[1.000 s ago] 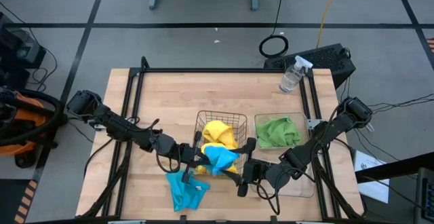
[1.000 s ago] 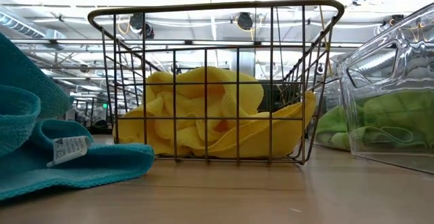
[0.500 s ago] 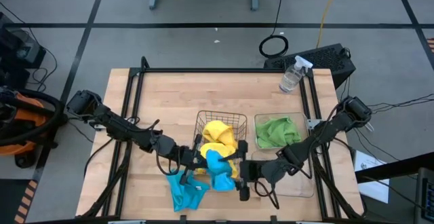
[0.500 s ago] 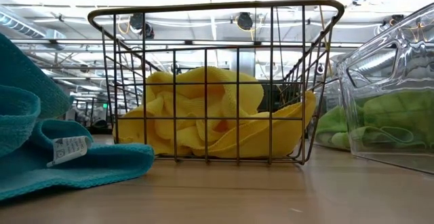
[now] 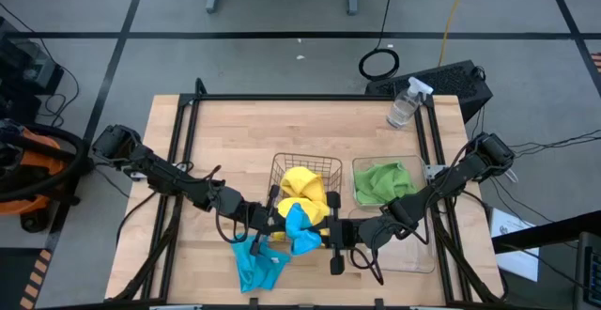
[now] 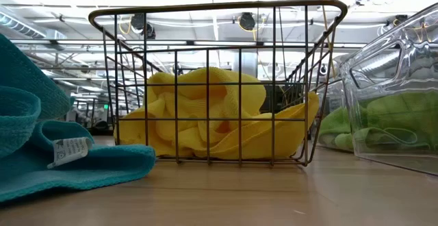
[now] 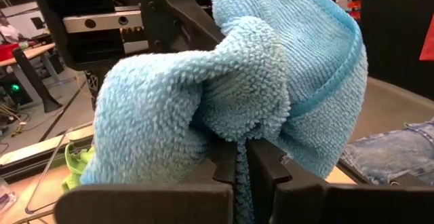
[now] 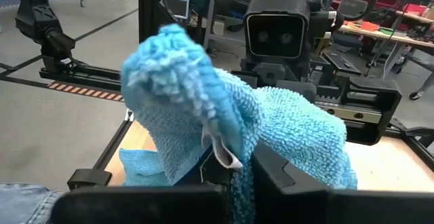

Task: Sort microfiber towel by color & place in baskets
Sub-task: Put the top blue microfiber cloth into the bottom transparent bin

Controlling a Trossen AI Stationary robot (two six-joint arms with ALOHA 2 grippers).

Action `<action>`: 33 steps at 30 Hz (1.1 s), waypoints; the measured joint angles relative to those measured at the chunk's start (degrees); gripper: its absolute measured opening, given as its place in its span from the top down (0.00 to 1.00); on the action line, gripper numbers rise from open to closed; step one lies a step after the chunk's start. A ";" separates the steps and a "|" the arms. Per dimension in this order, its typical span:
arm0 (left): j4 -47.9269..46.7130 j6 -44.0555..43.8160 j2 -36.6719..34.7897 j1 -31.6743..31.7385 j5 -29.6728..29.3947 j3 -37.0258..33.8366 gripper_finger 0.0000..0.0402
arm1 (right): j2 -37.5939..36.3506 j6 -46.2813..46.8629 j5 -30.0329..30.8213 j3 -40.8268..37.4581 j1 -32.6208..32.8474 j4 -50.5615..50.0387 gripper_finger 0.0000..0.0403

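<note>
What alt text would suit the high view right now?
From above, the left tool and right tool both pinch one light blue towel by the wire basket of yellow towels; a teal towel lies nearby.

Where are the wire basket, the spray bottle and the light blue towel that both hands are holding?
wire basket point(image 6: 217, 8), low view, on its top rim.
spray bottle point(image 5: 405, 105), high view, on its clear body.
light blue towel point(image 5: 300, 230), high view, on the bunched middle between the two hands.
</note>
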 joint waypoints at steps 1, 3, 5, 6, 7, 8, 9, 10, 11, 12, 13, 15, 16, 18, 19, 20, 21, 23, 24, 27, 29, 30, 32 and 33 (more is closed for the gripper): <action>0.11 -0.50 0.00 -0.02 -0.20 0.00 0.96 | -0.01 0.20 0.06 0.00 0.02 0.00 0.96; 0.27 -2.60 0.00 -0.02 -0.99 0.00 0.92 | -0.08 0.71 0.14 0.00 0.13 -0.02 0.96; 0.44 -4.19 0.00 0.00 -1.26 0.00 0.84 | -0.45 0.97 0.23 0.00 0.64 -0.51 0.97; 0.50 -5.01 0.00 0.00 -1.29 0.00 0.79 | -0.60 0.98 0.32 0.00 0.86 -0.79 0.98; 0.54 -5.92 0.00 -0.04 -1.32 0.00 0.74 | -0.65 1.01 0.36 0.00 1.20 -0.90 0.99; 0.56 -6.27 0.00 -0.21 -1.32 0.00 0.69 | -0.80 1.26 0.45 0.00 1.63 -1.28 0.99; 0.51 -6.41 0.00 -0.45 -1.36 0.00 0.63 | -1.13 1.88 1.07 0.00 2.25 -2.37 0.99; 0.51 -6.41 0.00 -0.62 -1.52 0.00 0.58 | -1.51 2.83 1.99 0.00 2.83 -3.63 0.99; 0.54 -6.43 0.00 -0.92 -1.61 0.00 0.53 | -1.90 4.10 2.97 0.22 3.22 -5.38 0.99; 0.58 -6.43 0.00 -1.16 -1.72 0.00 0.48 | -2.31 5.52 3.98 0.81 3.79 -7.79 0.99; 0.58 -6.43 0.00 -1.43 -1.73 0.00 0.43 | -2.71 7.38 4.70 1.54 4.44 -10.84 0.99; 0.55 -6.43 0.00 -1.97 -1.73 0.00 0.36 | -3.08 11.71 6.02 3.42 5.87 -18.06 0.99; 0.56 -6.41 0.00 -2.16 -1.75 0.00 0.33 | -3.08 14.02 6.09 4.78 6.58 -21.65 0.99; 0.78 -6.41 0.00 -2.52 -2.09 0.00 0.29 | -3.08 19.24 6.14 7.85 8.32 -29.56 0.99; 0.91 -6.41 0.00 -2.64 -2.28 0.00 0.28 | -3.08 21.93 6.13 9.54 9.35 -33.30 0.99; 0.95 -6.39 0.00 -2.78 -2.62 0.00 0.27 | -3.08 24.47 6.13 11.12 10.30 -36.49 0.99; 1.01 -6.41 0.00 -2.80 -2.82 0.00 0.27 | -3.10 27.08 6.13 12.53 11.31 -39.65 0.99; 1.24 -6.95 0.00 -2.80 -2.84 0.00 0.27 | -3.12 31.99 5.96 14.98 13.46 -46.01 0.99; 1.28 -7.82 0.00 -2.80 -2.85 0.00 0.27 | -3.12 34.51 5.77 16.17 14.67 -49.23 0.99; 1.19 -9.89 0.00 -2.93 -2.86 0.00 0.27 | -3.15 43.21 5.30 19.12 18.43 -57.68 0.99; 1.19 -10.95 0.00 -3.43 -3.02 0.00 0.27 | -3.20 48.89 3.42 19.54 20.74 -60.66 0.99; 1.19 -10.94 0.00 -3.95 -3.02 0.00 0.27 | -3.18 51.61 2.70 19.53 21.88 -62.10 0.99; 1.20 -10.94 0.00 -5.14 -3.02 0.00 0.27 | -3.04 57.42 2.52 19.52 24.11 -64.94 0.99; 1.21 -10.94 0.00 -5.85 -3.05 0.00 0.27 | -2.90 60.38 2.59 19.52 24.98 -66.43 0.99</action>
